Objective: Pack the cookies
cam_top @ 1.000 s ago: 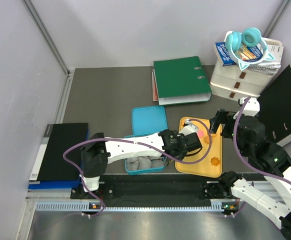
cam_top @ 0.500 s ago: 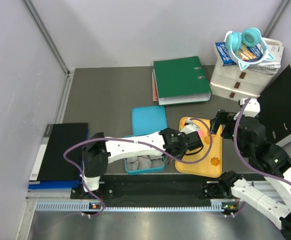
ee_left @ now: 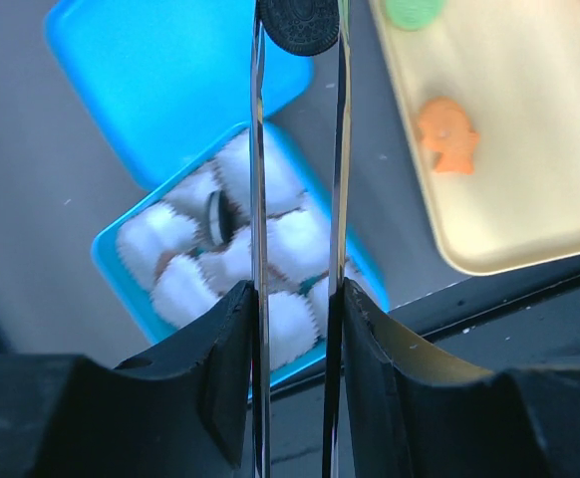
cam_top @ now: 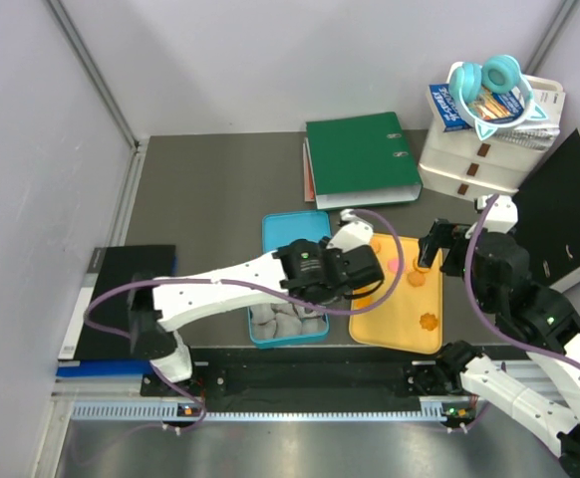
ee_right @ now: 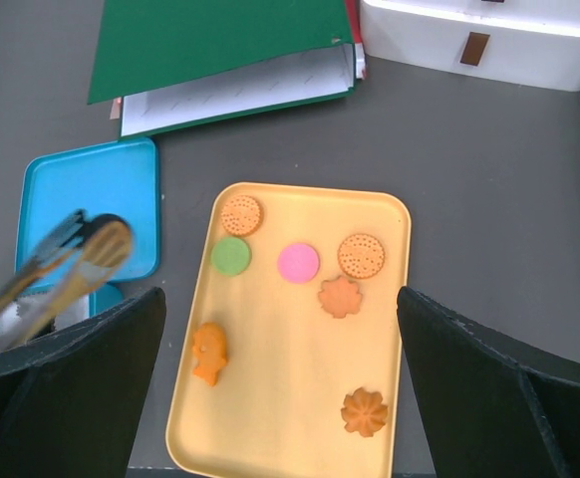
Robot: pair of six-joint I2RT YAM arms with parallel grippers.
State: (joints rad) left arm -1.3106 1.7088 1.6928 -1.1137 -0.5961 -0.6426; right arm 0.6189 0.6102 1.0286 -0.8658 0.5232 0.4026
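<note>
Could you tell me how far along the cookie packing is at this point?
Done: one dark cookie sits in a paper liner in the blue box. In hand: the left gripper is clamped on a black cookie, off the tray and near the blue lid. Left: seven cookies lie on the yellow tray, with the right gripper open.
</note>
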